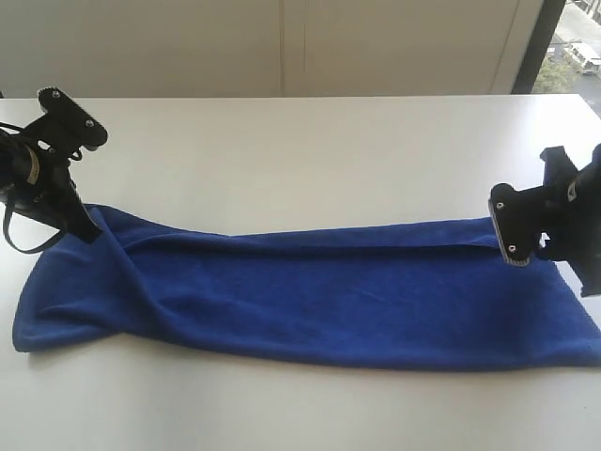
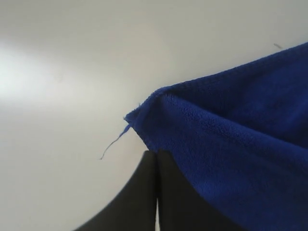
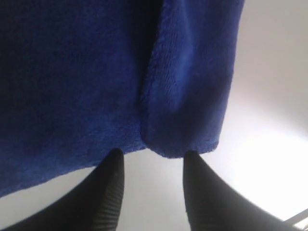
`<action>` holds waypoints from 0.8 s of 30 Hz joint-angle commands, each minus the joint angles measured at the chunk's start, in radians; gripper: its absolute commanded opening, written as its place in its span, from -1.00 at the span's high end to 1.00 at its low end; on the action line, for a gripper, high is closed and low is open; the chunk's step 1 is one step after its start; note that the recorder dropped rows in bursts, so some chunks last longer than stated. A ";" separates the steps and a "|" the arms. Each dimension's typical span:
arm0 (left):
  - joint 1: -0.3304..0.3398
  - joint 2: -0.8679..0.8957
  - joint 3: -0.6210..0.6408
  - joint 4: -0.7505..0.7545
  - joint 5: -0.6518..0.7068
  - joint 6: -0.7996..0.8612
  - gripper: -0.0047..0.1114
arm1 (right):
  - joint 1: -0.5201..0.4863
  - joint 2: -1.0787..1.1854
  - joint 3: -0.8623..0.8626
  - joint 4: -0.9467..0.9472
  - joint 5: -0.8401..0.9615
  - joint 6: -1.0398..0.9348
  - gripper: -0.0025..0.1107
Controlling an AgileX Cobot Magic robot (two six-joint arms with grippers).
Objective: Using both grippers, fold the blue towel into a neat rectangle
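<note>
The blue towel (image 1: 310, 296) lies lengthwise across the white table (image 1: 310, 150), folded over into a long band, with its left end bunched. My left gripper (image 1: 86, 225) is at the towel's far left corner. In the left wrist view its jaws (image 2: 157, 153) are pressed together at the towel's corner (image 2: 144, 113), and the cloth lies beneath and beyond them. My right gripper (image 1: 524, 246) is at the towel's far right end. It stands open (image 3: 151, 159), fingertips right at the folded edge (image 3: 183, 144), which lies between them.
A pale wall runs behind the table's far edge, and a window (image 1: 577, 47) shows at the top right. A loose thread (image 2: 113, 143) hangs from the towel's corner. Bare tabletop lies beyond and in front of the towel.
</note>
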 commanded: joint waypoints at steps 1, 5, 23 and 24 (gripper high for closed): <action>-0.006 -0.002 0.004 -0.004 -0.010 -0.012 0.92 | 0.001 0.004 0.006 -0.008 -0.027 -0.013 0.27; -0.006 -0.002 0.004 -0.004 -0.027 -0.012 0.92 | 0.001 0.023 0.006 -0.008 -0.027 -0.013 0.27; -0.006 -0.002 0.004 -0.004 -0.016 -0.012 0.92 | 0.001 0.027 0.004 -0.008 -0.072 -0.013 0.96; -0.006 -0.002 0.004 -0.004 -0.016 -0.012 0.92 | 0.001 0.015 0.004 -0.008 -0.072 -0.011 0.96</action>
